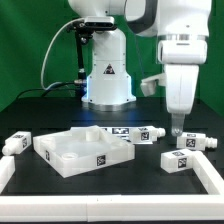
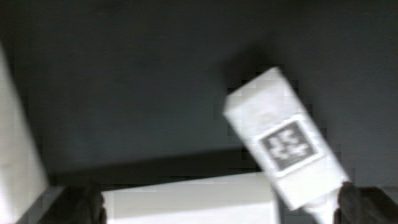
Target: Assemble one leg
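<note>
My gripper [image 1: 177,129] hangs over the exterior view's right part of the table, jaws open and empty. In the wrist view the gripper [image 2: 214,208] has its two dark fingertips [image 2: 64,206] far apart. A white block [image 2: 196,198], probably a leg, lies between them without being gripped. A tilted leg with a tag [image 2: 285,140] reaches toward one fingertip. In the exterior view, legs lie below the gripper [image 1: 178,160], to its right [image 1: 205,143], to its left [image 1: 146,132] and at the far left [image 1: 17,143].
The large white tray-like part [image 1: 60,152] with raised rims lies at the table's middle. The robot's base [image 1: 107,75] stands behind it. A white border [image 1: 212,176] runs along the table's front and right edge; a white strip [image 2: 11,130] shows in the wrist view.
</note>
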`<action>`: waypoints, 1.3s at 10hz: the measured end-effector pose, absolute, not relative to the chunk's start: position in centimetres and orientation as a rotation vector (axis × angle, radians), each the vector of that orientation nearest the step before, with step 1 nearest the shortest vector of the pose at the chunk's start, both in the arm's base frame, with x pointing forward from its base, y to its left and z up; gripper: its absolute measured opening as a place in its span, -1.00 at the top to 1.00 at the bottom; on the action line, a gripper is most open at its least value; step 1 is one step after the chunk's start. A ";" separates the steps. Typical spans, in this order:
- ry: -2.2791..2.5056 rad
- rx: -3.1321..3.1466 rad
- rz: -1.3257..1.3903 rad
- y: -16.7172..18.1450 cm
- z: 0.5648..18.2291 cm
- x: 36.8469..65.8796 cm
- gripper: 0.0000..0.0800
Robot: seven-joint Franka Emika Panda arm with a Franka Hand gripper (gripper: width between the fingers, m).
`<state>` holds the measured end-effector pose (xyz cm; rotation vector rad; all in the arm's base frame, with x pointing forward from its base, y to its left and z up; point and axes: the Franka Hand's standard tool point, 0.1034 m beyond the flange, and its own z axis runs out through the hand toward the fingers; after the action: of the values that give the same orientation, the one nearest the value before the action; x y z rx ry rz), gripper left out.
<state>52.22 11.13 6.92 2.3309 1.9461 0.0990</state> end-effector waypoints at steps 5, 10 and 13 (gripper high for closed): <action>2.057 2.270 0.050 12.8 4.7 50.7 -0.63; 2.045 2.327 -0.014 11.3 1.0 50.2 -0.63; 2.047 2.327 -0.005 11.4 0.8 50.1 -0.39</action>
<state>50.10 11.39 0.77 2.3271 2.0471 -0.0053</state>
